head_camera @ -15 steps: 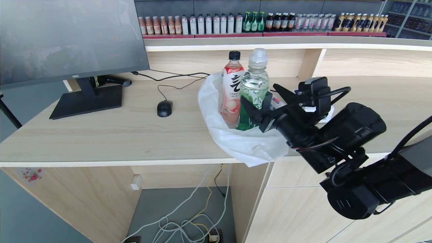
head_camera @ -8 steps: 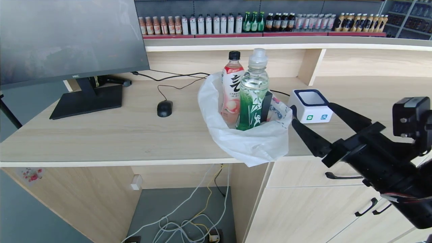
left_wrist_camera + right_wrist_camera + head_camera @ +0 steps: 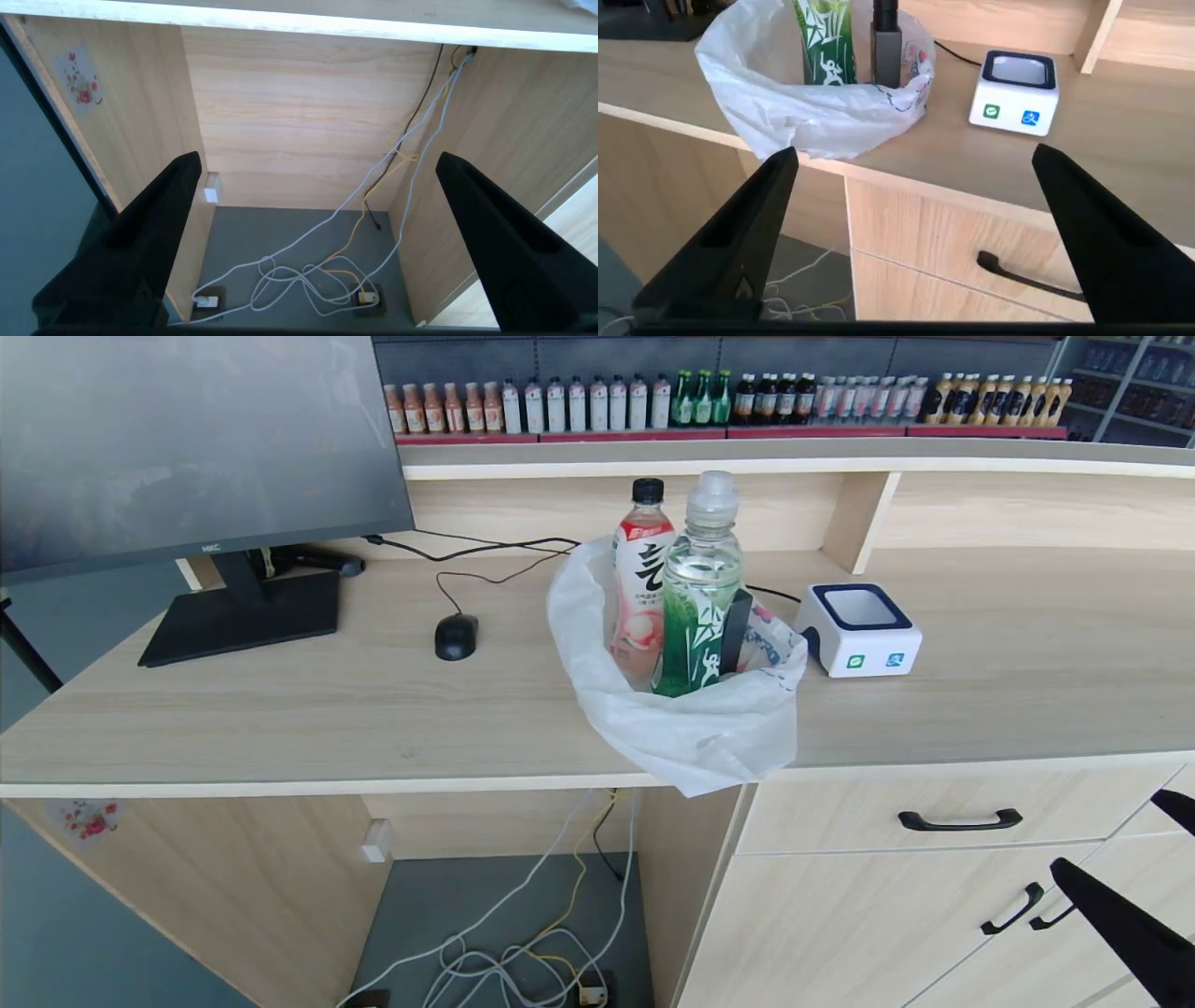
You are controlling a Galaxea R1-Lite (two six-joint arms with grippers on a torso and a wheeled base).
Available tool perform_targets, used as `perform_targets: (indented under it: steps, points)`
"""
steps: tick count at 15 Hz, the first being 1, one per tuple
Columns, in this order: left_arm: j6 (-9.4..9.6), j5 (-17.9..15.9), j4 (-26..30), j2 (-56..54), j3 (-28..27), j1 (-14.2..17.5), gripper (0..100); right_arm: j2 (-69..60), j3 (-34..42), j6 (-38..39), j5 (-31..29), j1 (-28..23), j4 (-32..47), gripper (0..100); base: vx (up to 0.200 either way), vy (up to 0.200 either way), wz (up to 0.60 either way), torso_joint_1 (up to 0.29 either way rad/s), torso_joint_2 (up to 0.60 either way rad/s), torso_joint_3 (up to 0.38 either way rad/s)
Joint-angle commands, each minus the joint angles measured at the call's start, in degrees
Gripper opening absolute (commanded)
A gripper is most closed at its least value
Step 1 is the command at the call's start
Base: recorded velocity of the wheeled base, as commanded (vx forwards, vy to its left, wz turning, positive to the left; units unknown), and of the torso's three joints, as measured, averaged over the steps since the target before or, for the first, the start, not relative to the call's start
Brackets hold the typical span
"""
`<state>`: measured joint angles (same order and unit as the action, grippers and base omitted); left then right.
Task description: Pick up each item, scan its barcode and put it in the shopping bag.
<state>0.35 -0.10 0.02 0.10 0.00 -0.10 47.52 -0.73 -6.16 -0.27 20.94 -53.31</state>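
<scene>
**right gripper spread wide, nothing in it, bottles sitting in the bag**

So the right gripper is down low in front of the drawer fronts, below the edge of the counter, fingers far apart and empty. The left gripper is the same deal: fingers spread, holding nothing, facing the open space under the counter where a mess of cables lies on the floor.

The white shopping bag sits on the counter with its front sagging over the edge. Three things stand upright in it:
- a pink bottle with a black cap
- a clear bottle with a green label, right up against the pink one
- a dark slim item on the robot's right side of the green one; can't tell what it is

The scanner, a little white box with a dark-rimmed top, is on the counter just beside the bag, on the robot's right. Off to the robot's left are a mouse and a monitor.
</scene>
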Motion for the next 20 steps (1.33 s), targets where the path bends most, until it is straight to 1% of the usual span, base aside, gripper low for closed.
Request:
perform_targets:
  steps: [1,2,3,4,6,7,8,11,12,13,15,16,17,19,20]
  points:
    - [0.0,0.01,-0.02,-0.01,0.0,0.01,100,-35.3,0.29,-0.79,0.36,-0.73,37.84,100,0.0,0.0,0.0,0.0,0.0,0.0]
    - [0.0,0.01,-0.02,-0.01,0.0,0.01,100,-47.52,-2.43,-2.63,0.27,-0.64,56.65,100,0.0,0.0,0.0,0.0,0.0,0.0]
    - [0.0,0.01,-0.02,-0.01,0.0,0.01,100,-47.52,-3.66,-2.9,0.18,-0.9,58.93,100,0.0,0.0,0.0,0.0,0.0,0.0]
    - [-0.09,0.01,-0.02,-0.01,0.0,0.01,100,-47.52,-3.14,-3.51,0.36,-0.9,57.7,100,0.0,0.0,0.0,0.0,0.0,0.0]
    - [-0.09,0.01,-0.02,-0.01,0.0,0.01,100,-46.2,-3.05,-3.16,0.44,-0.9,57.62,100,0.0,0.0,0.0,0.0,0.0,0.0]
    - [-0.18,0.01,-0.02,-0.01,0.0,0.01,100,-45.41,-2.87,-1.31,0.44,-0.99,57.35,100,0.0,0.0,0.0,0.0,0.0,0.0]
    - [-0.18,0.01,-0.02,-0.01,0.0,0.01,100,-44.62,-2.78,3.34,0.18,-1.17,57.35,100,0.0,0.0,0.0,0.0,0.0,0.0]
    - [-0.18,0.01,-0.02,-0.01,0.0,0.01,100,-44.0,-2.78,4.13,-0.35,-2.4,57.44,100,0.0,0.0,0.0,0.0,0.0,0.0]
    - [-0.53,0.01,-0.02,-0.01,0.0,0.01,100,-42.86,-2.78,4.22,-2.02,-5.47,57.35,100,0.0,0.0,0.0,0.0,0.0,0.0]
    - [-1.06,0.1,-0.02,-0.01,0.0,0.01,100,-39.61,-2.78,3.7,-3.69,-12.95,57.35,100,0.0,0.0,0.0,0.0,0.0,0.0]
    - [-0.79,0.1,-0.02,-0.01,0.0,0.01,100,-38.47,-2.78,1.5,-2.46,-21.03,57.26,100,0.0,0.0,0.0,0.0,0.0,0.0]
    - [-0.79,0.1,-0.02,-0.01,0.0,0.01,100,-40.49,-2.78,1.85,-1.49,-22.35,57.26,100,0.0,0.0,0.0,0.0,0.0,0.0]
    - [-0.79,0.1,-0.02,-0.01,0.0,0.01,100,-44.0,-2.78,1.41,-1.31,-22.26,57.26,100,0.0,0.0,0.0,0.0,0.0,0.0]
    - [-0.79,0.1,-0.02,-0.01,0.0,0.01,100,-47.52,-0.59,0.79,-0.79,-20.86,53.31,100,0.0,0.0,0.0,0.0,0.0,0.0]
    - [-0.79,0.1,-0.02,-0.01,0.0,0.01,100,-47.52,0.47,0.62,1.23,-20.86,50.41,100,0.0,0.0,0.0,0.0,0.0,0.0]
